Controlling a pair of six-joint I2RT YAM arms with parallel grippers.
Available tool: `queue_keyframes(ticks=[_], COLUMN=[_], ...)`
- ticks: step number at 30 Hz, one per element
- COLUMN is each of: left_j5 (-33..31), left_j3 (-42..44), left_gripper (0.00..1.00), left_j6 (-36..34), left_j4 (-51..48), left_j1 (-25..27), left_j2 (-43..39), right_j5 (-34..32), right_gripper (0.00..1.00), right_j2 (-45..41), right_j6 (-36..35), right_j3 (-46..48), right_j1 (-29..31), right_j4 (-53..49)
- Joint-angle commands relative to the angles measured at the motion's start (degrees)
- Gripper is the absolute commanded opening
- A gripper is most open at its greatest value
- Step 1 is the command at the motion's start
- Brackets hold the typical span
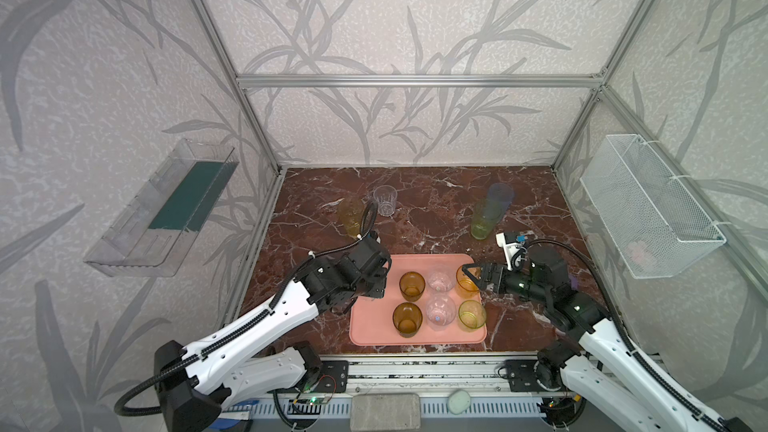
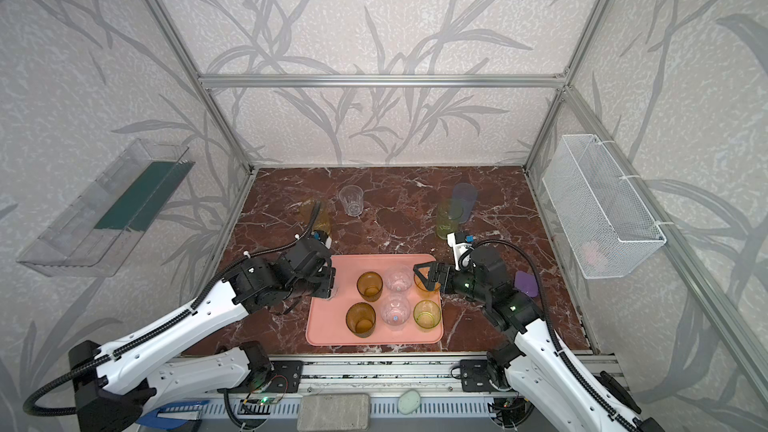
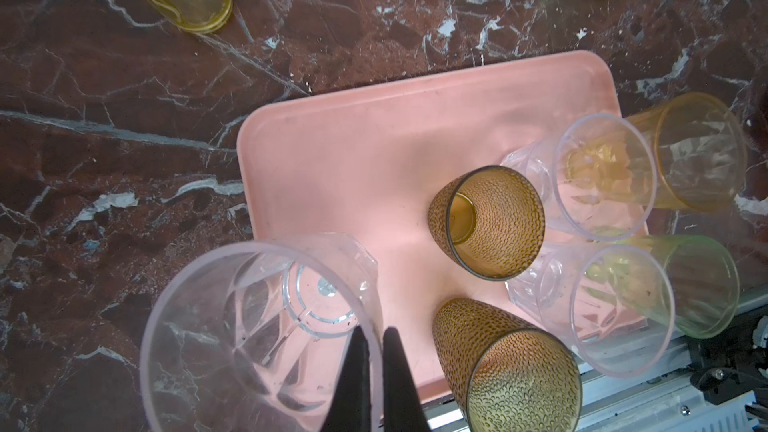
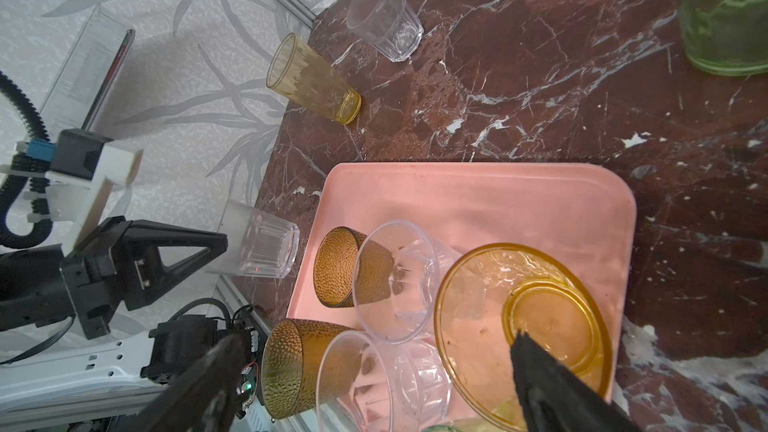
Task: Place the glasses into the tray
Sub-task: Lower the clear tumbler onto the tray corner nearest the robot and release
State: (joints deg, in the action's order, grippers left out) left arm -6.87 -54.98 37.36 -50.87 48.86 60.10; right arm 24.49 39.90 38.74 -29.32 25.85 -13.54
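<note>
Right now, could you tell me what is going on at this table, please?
Two robot arms are loading glasses onto the pink tray. The left gripper is shut on the rim of a clear faceted glass at the tray's left edge. The right gripper hangs open over the orange glass in the tray's far right corner. Six glasses stand on the tray; a tall yellow glass, a short clear glass, a tall green glass and a blue-purple glass stand on the table.
</note>
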Motion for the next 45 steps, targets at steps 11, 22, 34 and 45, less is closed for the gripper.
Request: queue_keyframes(ticks=[11, 22, 34, 45], left_j5=[2.82, 3.14, 3.89, 4.37], left_j3=[6.0, 7.64, 8.44, 10.95], left_gripper=[0.0, 0.0, 0.0, 0.07], left_j6=[8.65, 11.14, 12.38, 15.41], left_j4=[-0.37, 0.96, 3.23, 5.88], left_j1=[4.89, 7.42, 9.51, 9.61], left_j2=[-1.74, -1.23, 1.64, 0.73], right_j5=[-0.93, -1.1, -1.45, -1.68], right_gripper=[0.99, 0.99, 0.99, 0.99], right_j2=[0.88, 1.89, 1.72, 1.9], right_j6=[-0.64, -0.61, -0.51, -0.51], right_j3=[-1.97, -1.64, -1.18, -1.09], right_j1=[-0.18, -0.24, -0.23, -0.18], right_j4=[1.1, 1.59, 1.72, 1.93])
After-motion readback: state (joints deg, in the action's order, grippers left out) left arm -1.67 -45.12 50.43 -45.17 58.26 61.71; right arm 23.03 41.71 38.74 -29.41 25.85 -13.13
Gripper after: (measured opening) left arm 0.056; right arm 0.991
